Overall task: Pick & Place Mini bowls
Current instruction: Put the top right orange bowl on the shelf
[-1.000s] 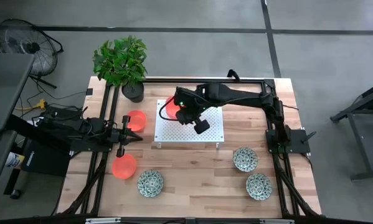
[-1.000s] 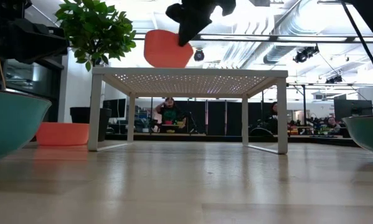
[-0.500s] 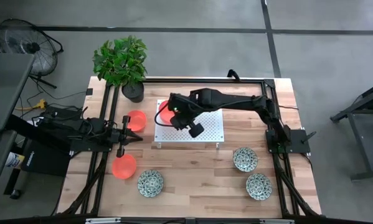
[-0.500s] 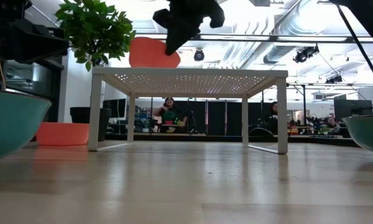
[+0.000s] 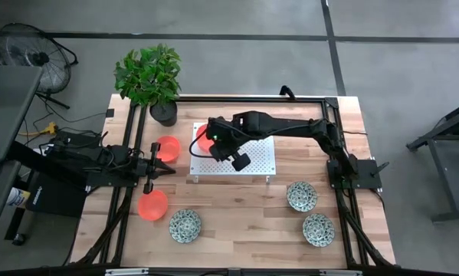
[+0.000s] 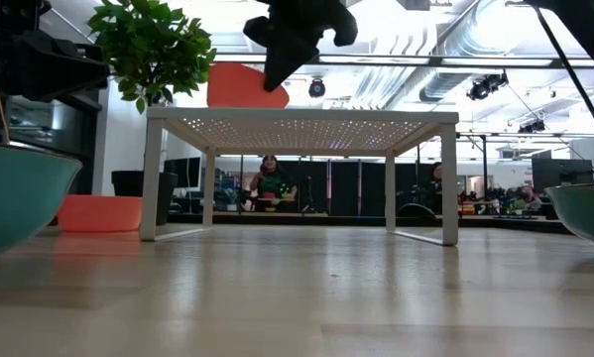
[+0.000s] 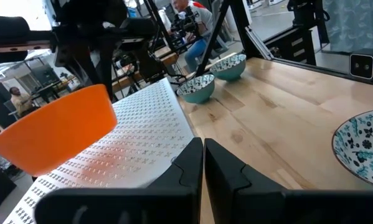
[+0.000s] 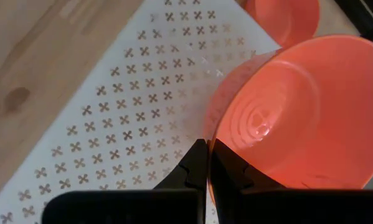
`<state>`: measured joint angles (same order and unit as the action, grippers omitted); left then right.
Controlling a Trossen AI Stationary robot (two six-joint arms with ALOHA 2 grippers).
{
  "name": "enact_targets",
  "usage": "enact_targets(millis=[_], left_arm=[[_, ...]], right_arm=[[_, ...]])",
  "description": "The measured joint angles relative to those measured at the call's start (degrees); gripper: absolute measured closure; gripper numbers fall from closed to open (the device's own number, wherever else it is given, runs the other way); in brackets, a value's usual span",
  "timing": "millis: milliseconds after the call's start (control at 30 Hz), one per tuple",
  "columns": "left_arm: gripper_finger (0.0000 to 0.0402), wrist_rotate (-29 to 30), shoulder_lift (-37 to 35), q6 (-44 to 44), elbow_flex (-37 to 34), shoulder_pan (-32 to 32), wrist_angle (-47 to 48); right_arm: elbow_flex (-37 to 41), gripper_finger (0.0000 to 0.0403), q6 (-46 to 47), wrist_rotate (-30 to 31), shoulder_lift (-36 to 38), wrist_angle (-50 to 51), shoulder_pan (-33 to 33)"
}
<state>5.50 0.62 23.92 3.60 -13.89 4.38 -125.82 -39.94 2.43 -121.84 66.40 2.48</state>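
My right gripper [image 8: 208,158] is shut on a plain orange mini bowl [image 8: 298,118] over the far left corner of the white perforated stand [image 5: 248,157]. In the low view this bowl [image 6: 245,84] sits tilted at the stand's top. My left gripper [image 5: 170,166] waits shut at the table's left, between two other orange bowls [image 5: 166,147] [image 5: 152,204] that rest on the wood. Three speckled bowls [image 5: 185,225] [image 5: 301,196] [image 5: 318,229] stand on the table's near part. My right gripper pinches the orange bowl's rim [image 8: 212,134], with one finger inside the bowl and one [image 8: 192,165] outside its wall. The fingers come from above, slanting down. The bowl is tilted, mouth up, its base level with the stand's top [image 6: 297,114]. Whether it touches, I cannot tell.
A potted plant [image 5: 149,77] stands at the far left corner. The stand's right and near parts [image 5: 256,165] are bare. A black frame rail [image 5: 252,98] runs along the table's far edge. People show in the room behind the table [image 6: 270,183].
My right gripper has carried the orange bowl toward the table's left and down, over the stand's far left corner. The bowl has tipped a little and come down to the stand's top. It has hardly moved in the last half second.
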Motion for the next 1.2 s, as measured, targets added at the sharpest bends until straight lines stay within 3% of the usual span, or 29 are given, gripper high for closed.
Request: enact_targets(millis=[700, 1200], left_arm=[[0.0392, 0.02, 0.0, 0.0, 0.0, -0.02, 0.04], [0.0392, 0.07, 0.0, -0.01, 0.0, -0.02, 0.04]], right_arm=[[0.74, 0.0403, 0.81, -3.43, -0.33, -0.28, 0.02], [3.42, 0.0392, -0.57, 2.2, -0.31, -1.84, -0.26]])
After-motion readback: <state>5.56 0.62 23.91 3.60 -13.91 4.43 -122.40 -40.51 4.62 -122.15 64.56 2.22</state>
